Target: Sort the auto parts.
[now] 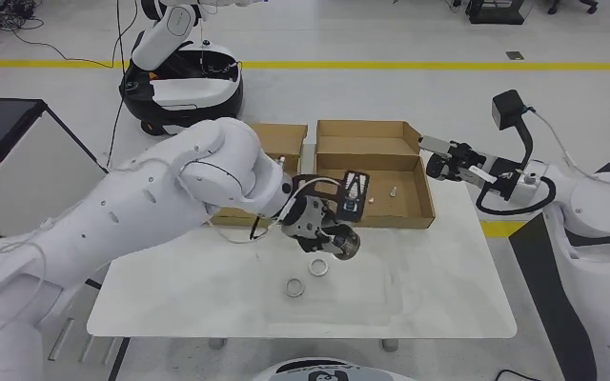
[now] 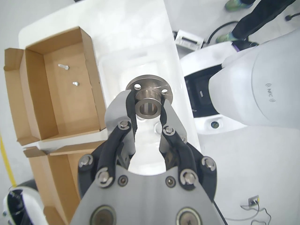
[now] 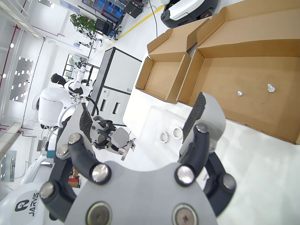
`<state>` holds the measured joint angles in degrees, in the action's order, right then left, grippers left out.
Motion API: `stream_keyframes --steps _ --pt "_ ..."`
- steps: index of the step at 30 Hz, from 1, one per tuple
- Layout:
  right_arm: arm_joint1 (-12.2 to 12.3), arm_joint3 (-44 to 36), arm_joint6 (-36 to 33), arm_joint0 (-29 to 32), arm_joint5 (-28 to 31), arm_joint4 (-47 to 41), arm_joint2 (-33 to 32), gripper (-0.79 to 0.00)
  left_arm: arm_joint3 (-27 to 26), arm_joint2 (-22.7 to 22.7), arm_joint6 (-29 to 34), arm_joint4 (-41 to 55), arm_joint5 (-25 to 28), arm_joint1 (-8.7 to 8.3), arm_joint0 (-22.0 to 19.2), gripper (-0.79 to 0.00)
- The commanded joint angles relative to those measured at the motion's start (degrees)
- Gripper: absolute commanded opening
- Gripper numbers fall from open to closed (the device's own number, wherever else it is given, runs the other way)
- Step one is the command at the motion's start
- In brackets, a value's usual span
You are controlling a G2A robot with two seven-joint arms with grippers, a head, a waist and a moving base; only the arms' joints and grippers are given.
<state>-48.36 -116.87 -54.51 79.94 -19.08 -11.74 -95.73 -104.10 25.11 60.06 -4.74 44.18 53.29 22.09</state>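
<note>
2 rings (image 1: 295, 286) on table (image 1: 438, 286); L gripper (image 2: 146, 99) clamps flanged hub (image 2: 150, 83)

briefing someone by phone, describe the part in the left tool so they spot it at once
Over the white table, in front of the two cardboard boxes, the left tool hangs above the tabletop. It clamps a metal flanged hub; unlike the two plain rings lying below, it has a wide disc with holes.

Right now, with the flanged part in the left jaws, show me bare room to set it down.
Bare table stretches in front of the larger box, right of the two rings. The smaller box has a bare floor. It is crowded around the rings, near the held flanged part.
</note>
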Motion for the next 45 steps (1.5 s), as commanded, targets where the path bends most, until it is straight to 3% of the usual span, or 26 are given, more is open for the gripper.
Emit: stream_keyframes --steps 1,6,17,26,45 --pt "0.0 0.0 0.0 0.0 0.0 0.0 0.0 0.0 1.7 1.7 -4.3 0.6 4.3 -1.42 2.3 -0.785" --pt "0.0 0.0 0.0 0.0 0.0 0.0 0.0 0.0 6.0 4.2 -13.3 0.2 13.3 -4.35 6.2 -0.785" --pt "0.0 0.0 0.0 0.0 0.0 0.0 0.0 0.0 7.4 9.2 -19.1 6.5 13.8 -7.13 12.3 -0.785" --pt "0.0 0.0 0.0 0.0 0.0 0.0 0.0 0.0 5.8 14.6 -22.0 12.0 13.8 -7.3 16.7 -0.785" --pt "0.0 0.0 0.0 0.0 0.0 0.0 0.0 0.0 5.8 14.6 -22.0 12.0 13.8 -7.3 16.7 -0.785"
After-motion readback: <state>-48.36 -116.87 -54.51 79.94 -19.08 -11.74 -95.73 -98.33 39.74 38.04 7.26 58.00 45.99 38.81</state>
